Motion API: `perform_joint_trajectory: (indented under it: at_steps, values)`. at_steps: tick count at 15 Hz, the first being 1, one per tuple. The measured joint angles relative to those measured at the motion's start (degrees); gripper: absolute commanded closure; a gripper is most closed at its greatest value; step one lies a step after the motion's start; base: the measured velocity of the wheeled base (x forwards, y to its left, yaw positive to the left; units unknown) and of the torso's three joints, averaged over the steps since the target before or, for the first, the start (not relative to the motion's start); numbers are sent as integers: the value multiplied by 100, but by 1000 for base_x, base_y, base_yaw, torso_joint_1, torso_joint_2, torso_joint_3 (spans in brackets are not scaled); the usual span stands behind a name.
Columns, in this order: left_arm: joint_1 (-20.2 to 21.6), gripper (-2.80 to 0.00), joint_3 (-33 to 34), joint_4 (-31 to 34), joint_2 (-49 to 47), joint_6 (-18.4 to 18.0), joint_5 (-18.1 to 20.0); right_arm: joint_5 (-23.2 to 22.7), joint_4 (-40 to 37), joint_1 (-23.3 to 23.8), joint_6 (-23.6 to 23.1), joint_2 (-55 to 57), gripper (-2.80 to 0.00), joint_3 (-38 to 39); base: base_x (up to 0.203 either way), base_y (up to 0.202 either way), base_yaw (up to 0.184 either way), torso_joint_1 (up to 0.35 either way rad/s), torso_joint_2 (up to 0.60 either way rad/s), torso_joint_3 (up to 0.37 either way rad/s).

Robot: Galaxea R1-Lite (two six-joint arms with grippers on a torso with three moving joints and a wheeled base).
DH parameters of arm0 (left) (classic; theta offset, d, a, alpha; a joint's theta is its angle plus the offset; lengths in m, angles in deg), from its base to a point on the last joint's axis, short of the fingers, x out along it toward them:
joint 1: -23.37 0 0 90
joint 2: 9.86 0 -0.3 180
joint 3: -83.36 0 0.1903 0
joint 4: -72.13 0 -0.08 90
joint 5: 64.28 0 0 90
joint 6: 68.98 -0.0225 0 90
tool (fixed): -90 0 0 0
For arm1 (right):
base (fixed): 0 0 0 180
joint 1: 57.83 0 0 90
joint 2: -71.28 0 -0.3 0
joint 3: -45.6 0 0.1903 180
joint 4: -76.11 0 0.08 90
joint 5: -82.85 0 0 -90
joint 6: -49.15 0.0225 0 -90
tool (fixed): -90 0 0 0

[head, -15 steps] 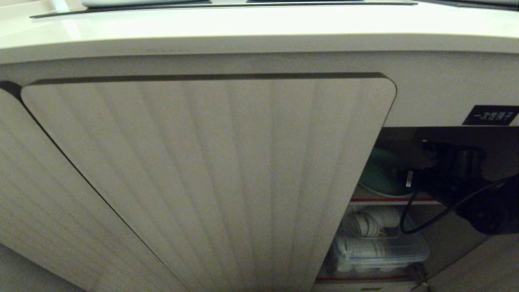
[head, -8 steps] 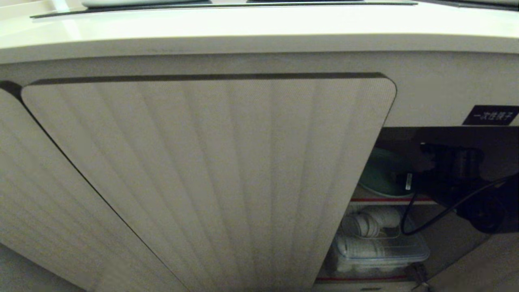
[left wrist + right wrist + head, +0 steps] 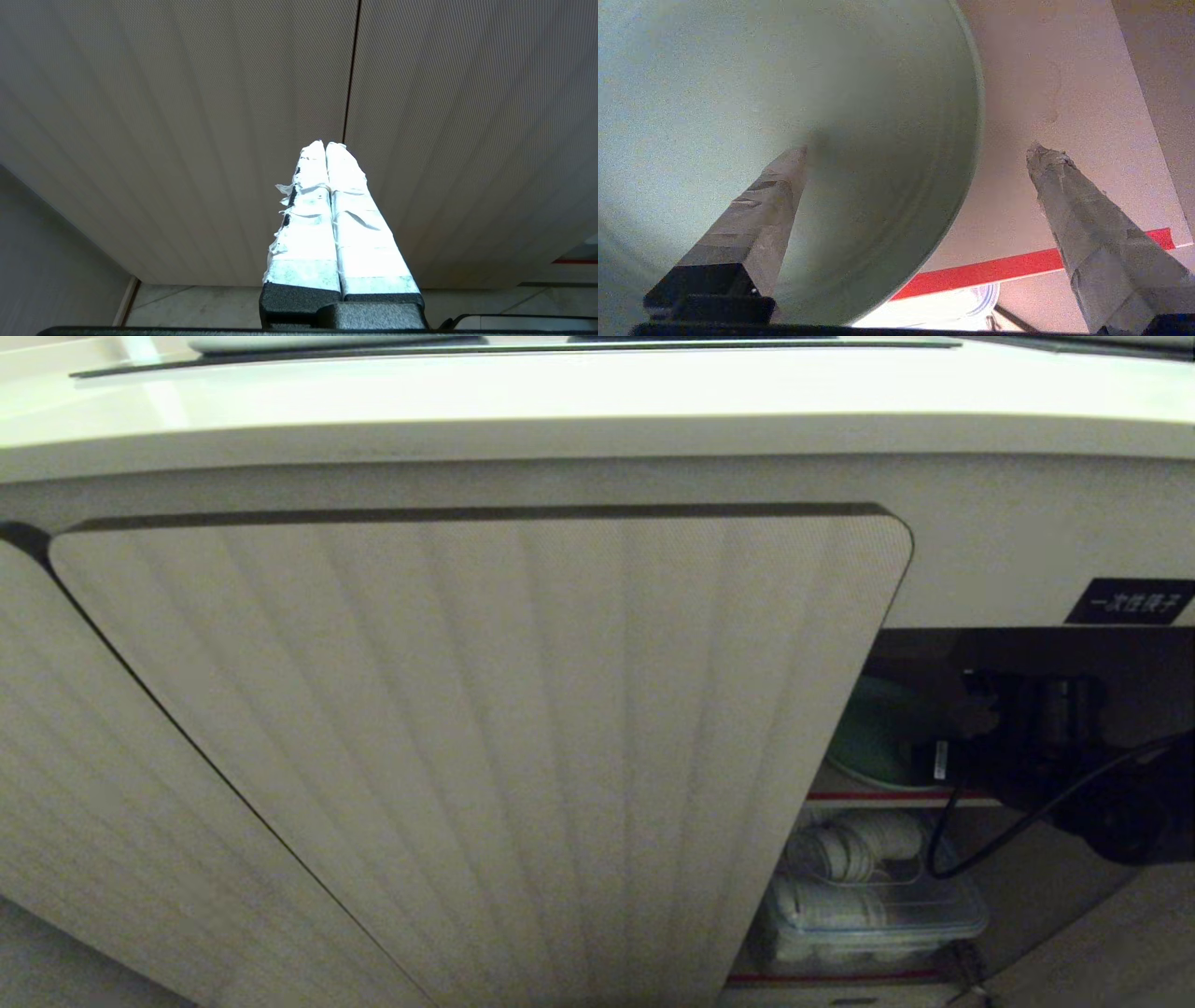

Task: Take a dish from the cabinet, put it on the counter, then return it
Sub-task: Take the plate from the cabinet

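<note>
1. The round, shallow, pale mint-green dish sits on the upper red-edged shelf inside the light beige ribbed cabinet, in the open bay beside the door's free edge and below the small black label.
2. The right gripper is inside that bay at the dish. Its taped fingers are spread wide and grip nothing.
3. Governing relation, from the right wrist view: one finger lies over the dish's face, the other stands clear beyond the rim above bare shelf, so the rim edge passes between the two. Contact with the dish cannot be confirmed.
4. The dish is round, so no long axis governs; the approach is across the rim nearest the opening.
5. Judgement: the rim is in position for a pinch; the dish has not been lifted.
6. The left gripper hangs parked before the ribbed door fronts, fingers pressed together, well away from the dish. The right arm is plainly nearer.
7. The cream-beige counter runs directly above the cabinet.
</note>
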Motion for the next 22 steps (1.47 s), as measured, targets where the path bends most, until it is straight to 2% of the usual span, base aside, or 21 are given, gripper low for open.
perform_joint_trajectory:
  at_steps: [3,15,22]
  values:
    - [0,0,0,-1,0,-2,-2,-148,-229,0,4,-39,-280,-95,0,0,0,0,0,0]
    - [0,0,0,-1,0,0,0,-218,-987,-9,318,-60,-280,-509,0,0,0,0,0,0]
    - [0,0,0,-1,0,-1,0,-218,-1006,-11,319,-25,-280,-537,0,0,0,0,0,0]
